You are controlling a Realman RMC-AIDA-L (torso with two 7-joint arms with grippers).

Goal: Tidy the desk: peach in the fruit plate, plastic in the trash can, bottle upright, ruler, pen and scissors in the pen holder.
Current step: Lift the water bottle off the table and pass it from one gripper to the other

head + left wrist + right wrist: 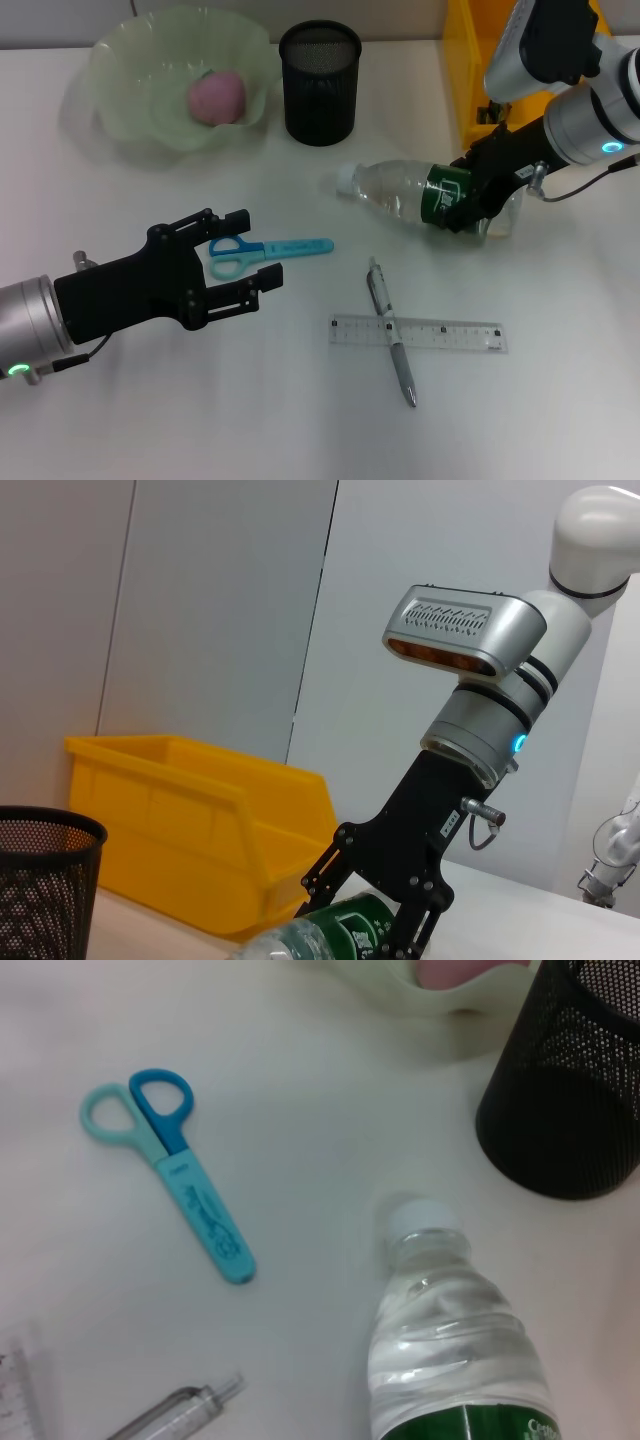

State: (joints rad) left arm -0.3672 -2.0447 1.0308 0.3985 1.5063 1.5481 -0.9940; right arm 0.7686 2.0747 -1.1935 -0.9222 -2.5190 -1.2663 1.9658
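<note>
The bottle (420,195) lies on its side on the white table (200,420), its long axis running across the robot's view with a slight tilt: white cap toward the robot's left, base toward the right, near the yellow bin (470,70). The right claw (468,208) reaches down from the upper right and is clamped on the bottle at its green label (the left wrist view shows the black fingers (340,865) straddling it).

The left claw (255,250) stretches in low from the robot's left, forearm nearly level, fingers spread apart above the handles of the blue scissors (268,252), whose blades point right.

The pen (392,335) lies across the clear ruler (418,333). The peach (217,97) sits in the pale green fruit plate (120,110), beside the black mesh pen holder (320,85).
</note>
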